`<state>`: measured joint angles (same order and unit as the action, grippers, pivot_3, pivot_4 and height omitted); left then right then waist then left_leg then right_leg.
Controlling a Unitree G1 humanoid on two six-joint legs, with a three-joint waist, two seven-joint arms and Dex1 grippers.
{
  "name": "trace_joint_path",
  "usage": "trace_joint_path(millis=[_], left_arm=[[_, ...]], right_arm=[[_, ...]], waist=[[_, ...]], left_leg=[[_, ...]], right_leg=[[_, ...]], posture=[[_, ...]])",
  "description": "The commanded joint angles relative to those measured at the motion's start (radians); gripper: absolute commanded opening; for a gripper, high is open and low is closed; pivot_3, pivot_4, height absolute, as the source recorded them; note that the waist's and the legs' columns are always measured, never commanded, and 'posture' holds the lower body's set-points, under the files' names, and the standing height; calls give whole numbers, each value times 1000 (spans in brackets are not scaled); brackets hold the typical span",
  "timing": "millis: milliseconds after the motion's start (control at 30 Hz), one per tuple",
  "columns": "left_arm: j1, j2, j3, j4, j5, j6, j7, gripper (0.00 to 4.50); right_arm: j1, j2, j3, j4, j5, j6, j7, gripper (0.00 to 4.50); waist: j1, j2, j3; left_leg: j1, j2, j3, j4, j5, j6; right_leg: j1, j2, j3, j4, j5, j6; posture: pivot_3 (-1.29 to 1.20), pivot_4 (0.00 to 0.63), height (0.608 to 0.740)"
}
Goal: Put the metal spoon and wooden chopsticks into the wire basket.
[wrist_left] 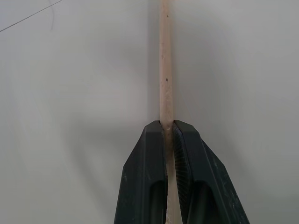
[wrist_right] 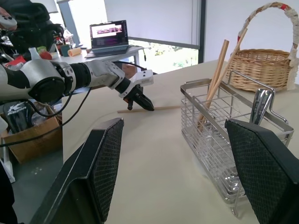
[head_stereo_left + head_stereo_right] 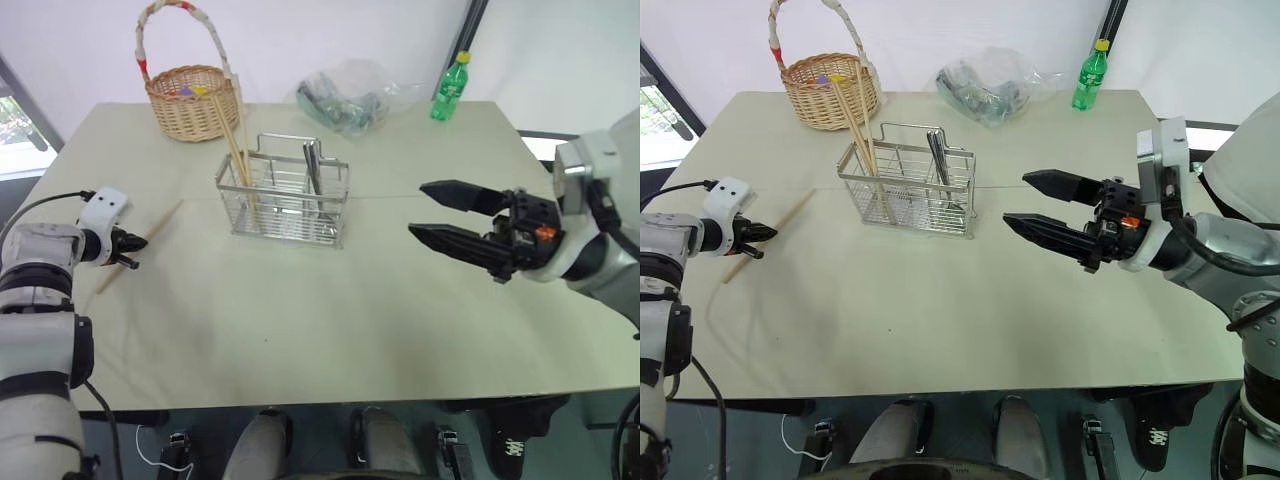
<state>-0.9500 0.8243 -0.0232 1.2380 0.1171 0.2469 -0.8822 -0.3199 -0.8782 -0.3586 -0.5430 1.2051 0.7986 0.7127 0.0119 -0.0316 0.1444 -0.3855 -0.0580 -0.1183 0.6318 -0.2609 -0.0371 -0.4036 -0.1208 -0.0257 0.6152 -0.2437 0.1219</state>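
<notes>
Left hand (image 3: 133,252) clamped on a lone chopstick (image 3: 160,226) lying flat on my tabletop (image 3: 330,320), right hand (image 3: 432,210) raised with fingers spread wide and empty, metal spoon (image 3: 313,165) and other wooden chopsticks (image 3: 236,140) standing in wire basket (image 3: 285,195).

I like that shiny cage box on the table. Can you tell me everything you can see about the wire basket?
The wire basket is a rectangular caddy of shiny silver wire grid with a raised handle bar across its top. It stands upright near the middle of the pale table. Wooden chopsticks lean out of its left end, and the metal spoon stands in another compartment. Neither gripper touches it.
</notes>
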Motion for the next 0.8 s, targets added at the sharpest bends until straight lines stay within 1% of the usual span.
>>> trace_joint_path(millis=[33,167,233,300,367,433,567,600,667,800], left_arm=[[-6,3,26,10,-14,13,47,55],[-54,-1,155,-22,-112,-52,184,55],[-113,-11,280,-61,-220,-87,261,55],[-179,-31,398,-121,-330,-109,321,55],[-265,-85,521,-231,-473,-99,365,55],[-306,-134,584,-322,-558,-71,400,55],[-349,-254,607,-492,-663,14,466,55],[-351,-288,589,-531,-673,32,468,55],[-335,-363,513,-607,-665,54,437,55],[-274,-431,448,-687,-662,95,412,55]], right_arm=[[-5,-8,-20,-16,14,-11,6,3572],[2,-10,-25,-20,11,-12,8,3572],[9,-12,-29,-20,5,-13,8,3572],[16,-14,-33,-23,4,-13,9,3572],[17,-13,-32,-29,8,-13,1,3572],[19,-13,-34,-33,13,-12,-3,3572],[20,-10,-29,-39,15,-12,-12,3572],[20,-9,-28,-40,16,-12,-14,3572],[23,-10,-33,-40,16,-13,-15,3572],[43,-10,-52,-51,22,-14,-26,3572]], waist=[[0,0,0],[0,-2,1],[3,-5,1],[6,-11,1],[5,-12,1],[3,-12,1],[-2,-4,-2],[-2,-4,-2],[0,-5,-1],[-1,-4,-1]], left_leg=[[0,0,0,0,0,0],[-1,0,-1,0,0,0],[-2,0,-2,0,0,0],[-6,0,-6,3,0,0],[-6,-1,-7,3,0,-1],[-6,-3,-7,3,0,-1],[-3,-7,-2,2,0,-1],[-2,-8,-1,2,0,0],[-2,-8,-1,3,1,0],[-2,-8,0,5,1,0]], right_leg=[[0,0,0,0,0,0],[-1,0,0,0,0,0],[-2,0,-1,0,0,0],[-3,0,-4,-1,0,0],[-2,-1,-5,-1,0,0],[-1,-3,-5,-2,1,2],[1,-9,-5,-2,2,3],[1,-10,-5,-1,2,3],[2,-9,-5,-1,2,4],[4,-7,-5,-1,3,4]], posture=[[0,150,674],[0,150,674],[0,150,674],[0,150,674],[0,150,674],[0,150,674],[0,150,674],[0,150,674],[0,150,674],[0,150,674]])
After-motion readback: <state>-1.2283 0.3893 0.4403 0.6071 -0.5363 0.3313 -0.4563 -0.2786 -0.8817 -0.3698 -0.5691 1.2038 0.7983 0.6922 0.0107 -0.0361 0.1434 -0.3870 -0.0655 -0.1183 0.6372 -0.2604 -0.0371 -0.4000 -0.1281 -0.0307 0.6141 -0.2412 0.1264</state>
